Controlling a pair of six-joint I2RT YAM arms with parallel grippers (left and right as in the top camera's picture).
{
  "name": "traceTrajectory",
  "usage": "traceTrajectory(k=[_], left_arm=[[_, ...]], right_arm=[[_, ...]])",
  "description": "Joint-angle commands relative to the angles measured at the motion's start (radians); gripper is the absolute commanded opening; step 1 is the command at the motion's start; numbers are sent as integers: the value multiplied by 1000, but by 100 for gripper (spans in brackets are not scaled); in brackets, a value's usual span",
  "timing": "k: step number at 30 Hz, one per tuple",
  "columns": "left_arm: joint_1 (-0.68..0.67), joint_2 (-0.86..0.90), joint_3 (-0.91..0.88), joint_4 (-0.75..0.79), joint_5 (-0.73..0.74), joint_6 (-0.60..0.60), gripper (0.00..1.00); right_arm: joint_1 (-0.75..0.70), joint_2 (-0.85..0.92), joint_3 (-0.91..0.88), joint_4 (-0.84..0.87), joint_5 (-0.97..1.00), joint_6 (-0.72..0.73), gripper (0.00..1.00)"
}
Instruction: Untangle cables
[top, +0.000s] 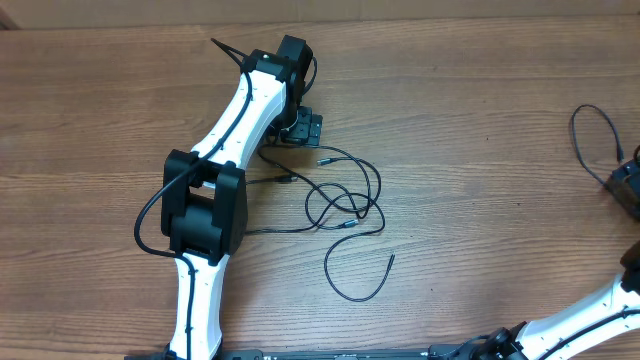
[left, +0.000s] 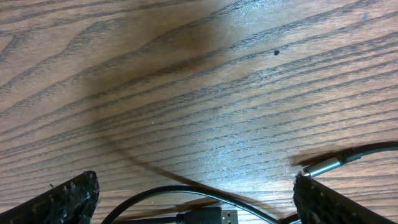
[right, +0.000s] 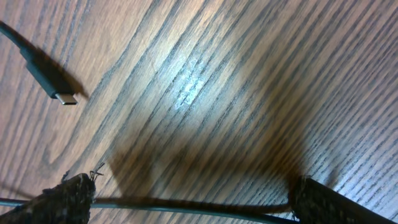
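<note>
Left pincer (left: 196, 198) and right pincer (right: 189, 200) gape empty; only wrist views resolve the cables' (top: 340, 212) plugs (right: 53, 84), perhaps USB.

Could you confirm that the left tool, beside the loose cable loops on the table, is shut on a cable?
Not quite: the left tool is open, gripping nothing; the left wrist view shows the cables lying loose between its spread fingers.

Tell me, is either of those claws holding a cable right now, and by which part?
Nothing is held. The left gripper and the right gripper both stand wide open, and the cables merely pass between their jaws, ungripped.
</note>
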Motion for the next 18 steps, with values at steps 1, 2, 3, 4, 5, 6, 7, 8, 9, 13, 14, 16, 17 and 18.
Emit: traceTrajectory(k=[1, 2, 3, 4, 5, 6, 7, 8, 9, 13, 14, 16, 17, 18], left_arm=[[4, 4, 13, -3, 8, -14, 100], [4, 4, 13, -3, 8, -14, 100], [4, 4, 13, -3, 8, -14, 100], [4, 4, 13, -3, 8, -14, 100], [4, 4, 13, -3, 8, -14, 100], [4, 4, 13, -3, 8, -14, 100], [4, 4, 12, -3, 8, -14, 100], [4, 4, 12, -3, 8, -14, 100], [4, 4, 13, -3, 8, -14, 100], [4, 4, 12, -3, 8, -14, 100], [4, 4, 13, -3, 8, -14, 100], [4, 4, 13, -3, 8, -14, 100], [4, 4, 12, -3, 8, -14, 100], [4, 4, 13, -3, 8, -14, 100]], right_arm=[[-3, 26, -21, -30, -109, 33, 100], [3, 26, -21, -33, -126, 30, 100], [9, 26, -21, -37, -143, 16, 100], [16, 26, -21, -44, -165, -3, 100], [24, 26, -21, -50, -190, -32, 100], [34, 26, -21, -57, -225, -70, 100], [43, 26, -21, -63, -256, -102, 100], [55, 26, -21, -70, -293, -139, 100], [64, 26, -21, -74, -324, -169, 100], [111, 26, -21, -101, -470, -306, 100], [124, 26, -21, -108, -507, -335, 100], [150, 26, -21, -122, -581, -380, 100], [159, 26, -21, -127, -617, -400, 100], [168, 26, -21, -132, -650, -421, 100]])
